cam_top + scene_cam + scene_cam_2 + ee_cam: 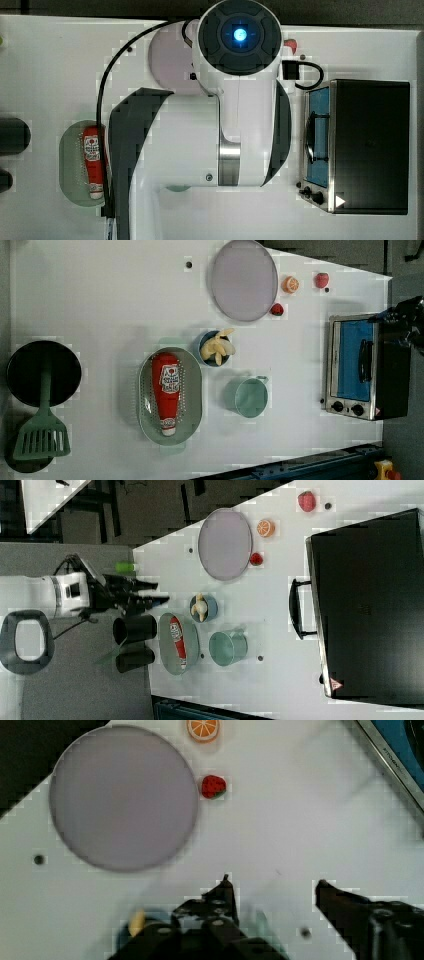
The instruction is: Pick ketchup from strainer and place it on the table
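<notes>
I am seeing the end effector (272,887) hanging with its fingers (226,892) spread apart and nothing between them, pointing down at bare counter (300,820) near the plate (122,797) and a strawberry (213,786). In the right view the end effector (150,596) is sitting raised off the counter, up beside the strainer (167,652) and not over it.

The ketchup (168,392) is lying flat on its side inside the strainer (192,405), running along the strainer's length, white cap toward the left view's bottom. The bowl of banana pieces (216,347) is sitting just beside the strainer's far end, and the cup (250,397) is standing near its long side.

I am judging the bottle as light, a soft squeeze plastic that will give under pressure, with a glossy skin that may slip. I would be taking it across the middle of the body, over the label, fingers straddling its width, since the cap end is narrow and tapering and could squirt out of the grip. The strainer walls are leaving little room on either side.

So the ketchup (176,641) is lying well apart from the end effector, off to one side and lower, and I am needing to travel across and descend before closing
</notes>
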You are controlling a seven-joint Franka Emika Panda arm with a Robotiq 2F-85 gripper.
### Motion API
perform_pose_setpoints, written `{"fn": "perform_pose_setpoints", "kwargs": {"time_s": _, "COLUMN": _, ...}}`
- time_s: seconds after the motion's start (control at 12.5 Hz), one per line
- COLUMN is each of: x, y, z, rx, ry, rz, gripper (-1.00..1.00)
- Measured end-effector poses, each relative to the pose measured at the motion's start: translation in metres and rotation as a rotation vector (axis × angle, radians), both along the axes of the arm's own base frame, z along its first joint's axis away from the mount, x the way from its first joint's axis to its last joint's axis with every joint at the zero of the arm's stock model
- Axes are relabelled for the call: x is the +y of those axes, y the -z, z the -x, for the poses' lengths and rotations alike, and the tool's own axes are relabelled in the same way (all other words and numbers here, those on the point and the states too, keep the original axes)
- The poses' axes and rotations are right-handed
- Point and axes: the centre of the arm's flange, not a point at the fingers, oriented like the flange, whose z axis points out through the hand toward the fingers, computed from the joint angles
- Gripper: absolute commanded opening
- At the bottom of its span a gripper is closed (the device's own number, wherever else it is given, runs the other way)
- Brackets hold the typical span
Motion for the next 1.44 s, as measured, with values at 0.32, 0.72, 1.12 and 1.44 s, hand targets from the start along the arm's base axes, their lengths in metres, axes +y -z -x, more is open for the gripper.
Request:
{"fn": "perform_pose_setpoints", "kwargs": {"time_s": 0.32, "x": -0.007, "y": -0.031, "z": 0.078, "rx": 0.074, "ry": 0.135, "rz": 0.003, "gripper": 1.00}}
{"fn": "perform_pose_setpoints", "kwargs": {"time_s": 0.72, "x": 0.070, "y": -0.078, "z": 0.078, "rx": -0.037, "ry": 0.018, "rz": 0.020, "gripper": 1.00}}
{"fn": "perform_pose_setpoints", "kwargs": {"time_s": 1.12, "x": 0.211, "y": -0.017, "z": 0.087, "rx": 0.031, "ry": -0.252, "rz": 0.042, "gripper": 1.00}}
{"fn": "perform_pose_setpoints", "kwargs": {"time_s": 1.44, "x": 0.294, "y": 0.021, "z": 0.110, "rx": 0.041, "ry": -0.415, "rz": 0.019, "gripper": 1.00}}
